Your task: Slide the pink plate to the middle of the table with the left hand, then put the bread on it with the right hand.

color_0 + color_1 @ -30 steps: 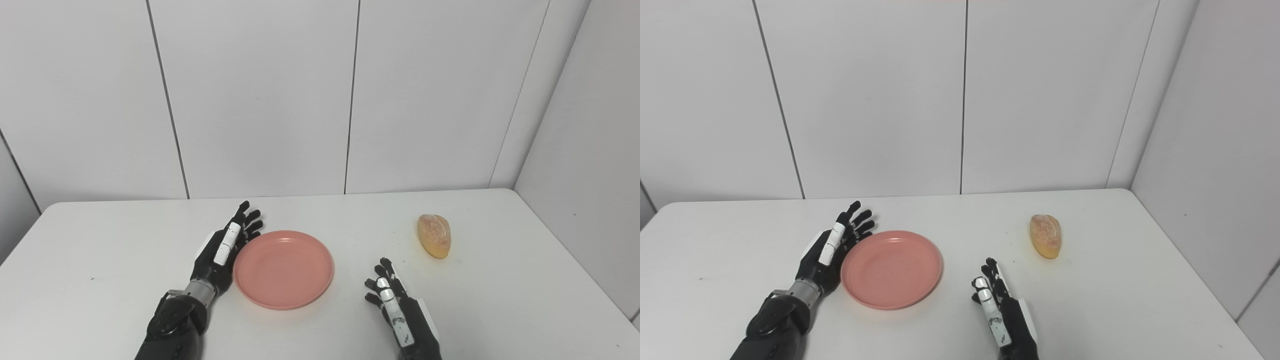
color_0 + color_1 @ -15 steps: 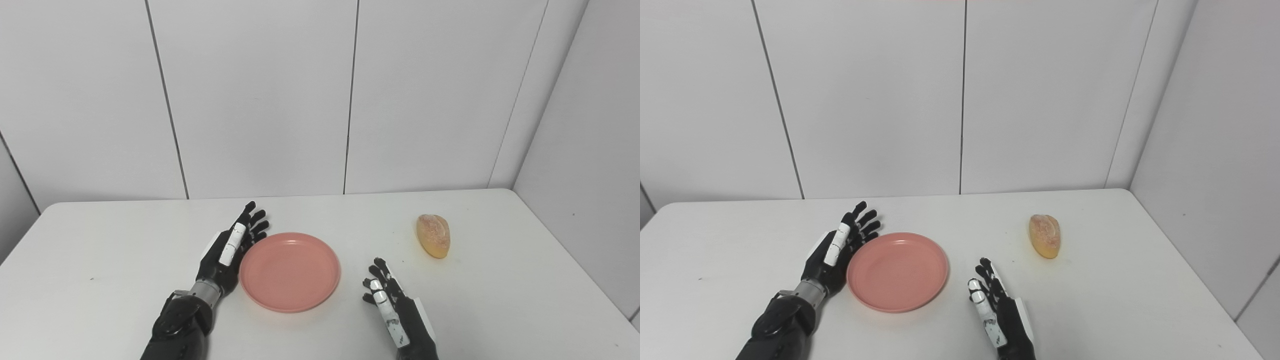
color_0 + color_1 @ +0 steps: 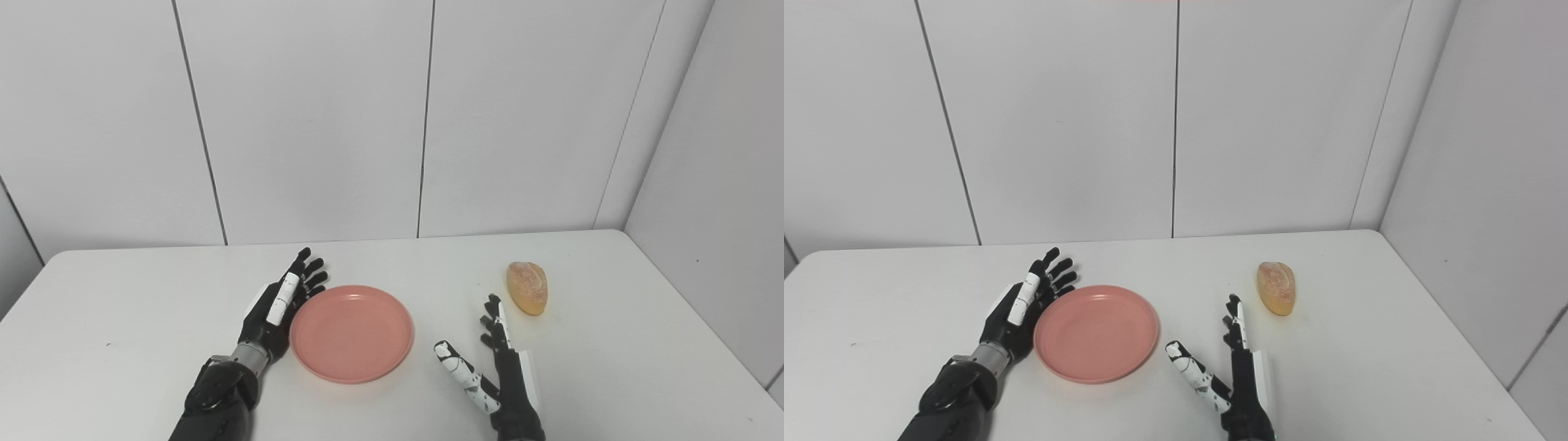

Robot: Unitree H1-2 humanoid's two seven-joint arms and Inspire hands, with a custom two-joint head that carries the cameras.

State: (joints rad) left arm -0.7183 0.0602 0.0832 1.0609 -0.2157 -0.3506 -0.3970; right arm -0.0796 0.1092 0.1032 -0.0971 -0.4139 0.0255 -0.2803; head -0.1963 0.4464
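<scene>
The smooth round pink plate (image 3: 351, 332) lay empty; left of it the left hand (image 3: 277, 304) rested, fingers spread (holding nothing). Right of it, the right hand (image 3: 495, 367) gaped empty near the crusty oval bread (image 3: 527, 287).

Pink plate (image 3: 351, 334), round and shallow with a raised rim, flat and empty on the white table (image 3: 122, 306) near its middle toward the near edge; bread (image 3: 527, 296), small oval golden-brown crusted roll, lies well right of the plate, slightly farther back.
</scene>
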